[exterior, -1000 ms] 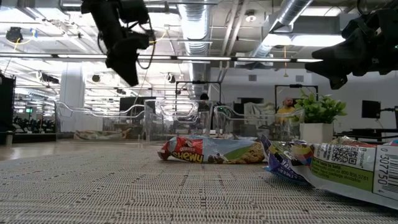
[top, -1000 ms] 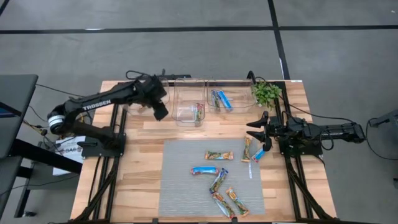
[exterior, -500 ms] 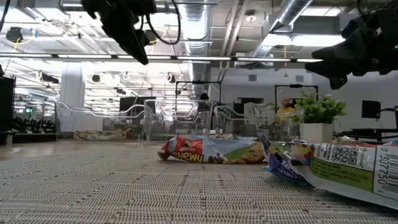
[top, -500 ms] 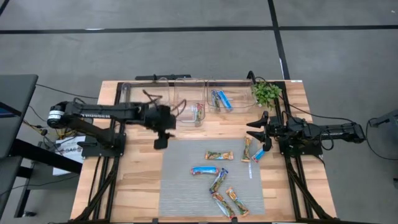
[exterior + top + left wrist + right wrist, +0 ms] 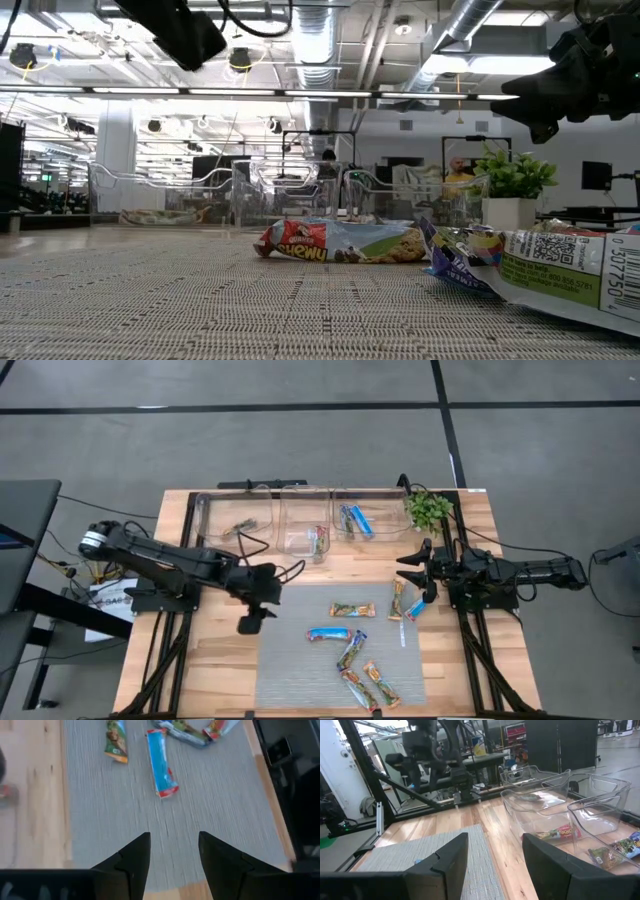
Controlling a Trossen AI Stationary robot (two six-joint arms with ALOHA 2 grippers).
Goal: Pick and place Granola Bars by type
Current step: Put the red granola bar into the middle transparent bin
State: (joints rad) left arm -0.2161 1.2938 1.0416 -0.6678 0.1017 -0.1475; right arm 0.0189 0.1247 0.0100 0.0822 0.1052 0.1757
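Several granola bars lie flat on the grey mat [image 5: 300, 670]: a blue one [image 5: 329, 633] [image 5: 161, 770], green and orange ones [image 5: 352, 609] [image 5: 351, 650] [image 5: 370, 686], and a pair by the right edge [image 5: 406, 603]. In the low view two bars [image 5: 340, 240] [image 5: 530, 260] show close up. My left gripper [image 5: 250, 622] [image 5: 173, 845] hangs open and empty above the mat's left edge, left of the blue bar. My right gripper [image 5: 412, 565] [image 5: 492, 850] waits open near the plant, holding nothing.
Three clear bins stand along the far edge [image 5: 235, 520] [image 5: 305, 525] [image 5: 365, 515]. The middle one holds a green and orange bar [image 5: 318, 540], the right one blue bars [image 5: 355, 520]. A small potted plant [image 5: 428, 508] stands at the far right corner. Bare wood lies left of the mat.
My left gripper has swung from beside the middle bin toward the table's near edge and now hangs over the mat's left edge, the arm stretched out at about the same height. The right arm and the bars have kept still.
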